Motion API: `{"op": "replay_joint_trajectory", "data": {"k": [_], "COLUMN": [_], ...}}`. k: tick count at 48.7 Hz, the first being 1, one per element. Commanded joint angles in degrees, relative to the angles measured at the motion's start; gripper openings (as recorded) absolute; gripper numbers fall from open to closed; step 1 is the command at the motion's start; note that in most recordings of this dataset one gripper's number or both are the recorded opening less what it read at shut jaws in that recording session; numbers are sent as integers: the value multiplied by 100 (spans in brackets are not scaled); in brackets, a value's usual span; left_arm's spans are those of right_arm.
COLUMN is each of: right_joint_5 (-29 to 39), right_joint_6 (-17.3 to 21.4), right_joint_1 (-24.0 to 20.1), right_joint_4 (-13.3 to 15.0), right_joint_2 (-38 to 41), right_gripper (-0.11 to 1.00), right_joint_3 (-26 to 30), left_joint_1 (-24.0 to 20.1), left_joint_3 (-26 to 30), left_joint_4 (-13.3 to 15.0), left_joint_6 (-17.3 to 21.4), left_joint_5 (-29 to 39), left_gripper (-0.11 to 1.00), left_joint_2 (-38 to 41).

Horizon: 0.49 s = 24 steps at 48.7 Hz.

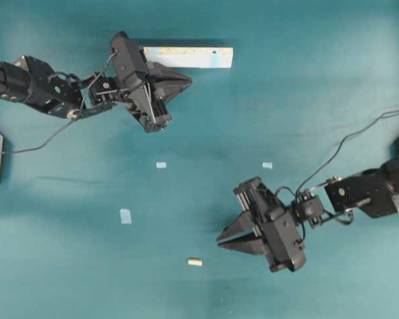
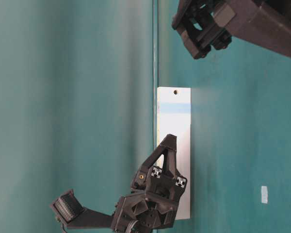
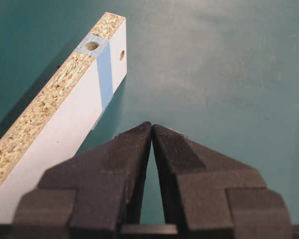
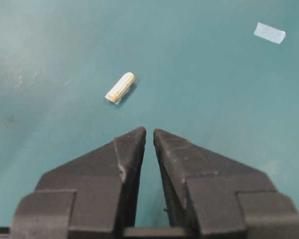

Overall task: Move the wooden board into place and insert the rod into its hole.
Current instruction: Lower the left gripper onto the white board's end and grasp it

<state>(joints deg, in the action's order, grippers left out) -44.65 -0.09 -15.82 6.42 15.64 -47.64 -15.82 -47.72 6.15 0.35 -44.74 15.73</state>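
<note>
The wooden board (image 1: 188, 57) lies flat near the far edge of the teal table (image 1: 306, 106), with its hole (image 1: 214, 50) toward the right-hand end in the overhead view. The left gripper (image 1: 186, 80) sits just beside the board's near edge, its jaws pressed together at the tips and holding nothing. The rod (image 1: 195, 262) lies on the table near the front, well apart from the board. The right gripper (image 1: 221, 238) points toward it with jaws almost closed, perhaps a thin slit between the tips, and empty. Small tape pieces (image 1: 161, 165) dot the cloth
</note>
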Motion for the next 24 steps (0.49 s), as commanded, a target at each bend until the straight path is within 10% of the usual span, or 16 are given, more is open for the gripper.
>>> {"op": "replay_joint_trajectory", "data": {"k": [1, 10, 24], "right_joint_5": [-44, 738, 2936], "right_joint_6": [26, 26, 281], "right_joint_1": [-44, -53, -62], "right_joint_4": [9, 88, 114], "right_joint_2": [-132, -694, -1503], "right_gripper": [24, 0, -1], "right_joint_3": [105, 220, 369], "left_joint_1": [79, 105, 105], "left_joint_3": [158, 369, 642], "left_joint_4": [-202, -220, -246], "left_joint_6": [-70, 18, 387], "left_joint_5": [308, 1863, 3885], "left_gripper": [16, 0, 1], "left_joint_2": [-404, -1028, -1775]}}
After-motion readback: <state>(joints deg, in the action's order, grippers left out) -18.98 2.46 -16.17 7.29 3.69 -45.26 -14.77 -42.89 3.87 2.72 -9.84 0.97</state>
